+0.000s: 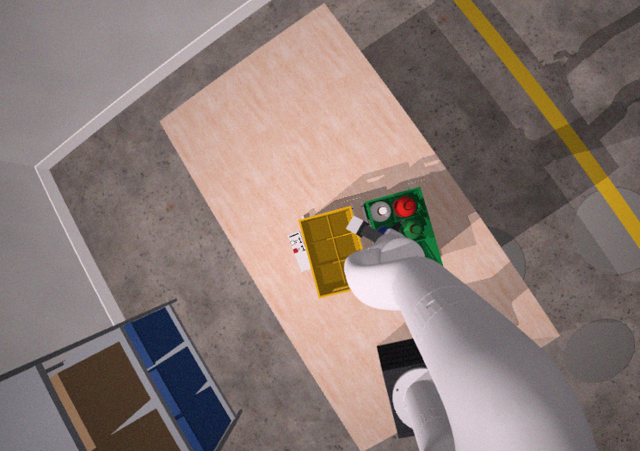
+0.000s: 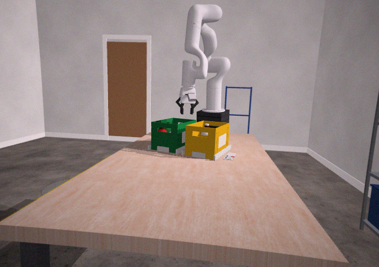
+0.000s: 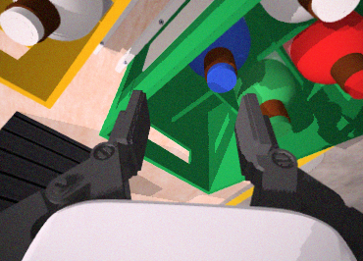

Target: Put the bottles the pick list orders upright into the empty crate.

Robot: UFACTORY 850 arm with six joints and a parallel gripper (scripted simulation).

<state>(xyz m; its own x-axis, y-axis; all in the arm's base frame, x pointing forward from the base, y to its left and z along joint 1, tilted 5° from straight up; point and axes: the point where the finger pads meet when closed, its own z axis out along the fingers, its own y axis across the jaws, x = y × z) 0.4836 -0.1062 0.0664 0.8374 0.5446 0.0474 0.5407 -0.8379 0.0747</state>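
Note:
My gripper (image 2: 187,112) (image 3: 192,109) is open and empty above the green crate (image 1: 431,226) (image 2: 163,140) (image 3: 196,42). That crate holds a white bottle (image 1: 380,211) (image 3: 282,5), a red bottle (image 1: 404,206) (image 3: 314,57), a green bottle (image 1: 413,229) (image 3: 275,81) and a blue bottle (image 3: 240,37), just beyond the fingertips in the wrist view. The yellow crate (image 1: 310,259) (image 2: 198,141) (image 3: 90,47) holds a white-labeled bottle (image 3: 78,13) upright; the arm hides it in the top view. The pick list (image 1: 303,262) (image 2: 229,156) shows a pale mark with 1 and a red mark with 1.
The crates stand side by side with a narrow gap. The black robot base (image 1: 395,358) (image 2: 213,116) stands behind them, seen from the exterior view. The arm reaches over the crates' near ends in the top view. A shelf rack (image 1: 150,384) stands off the table.

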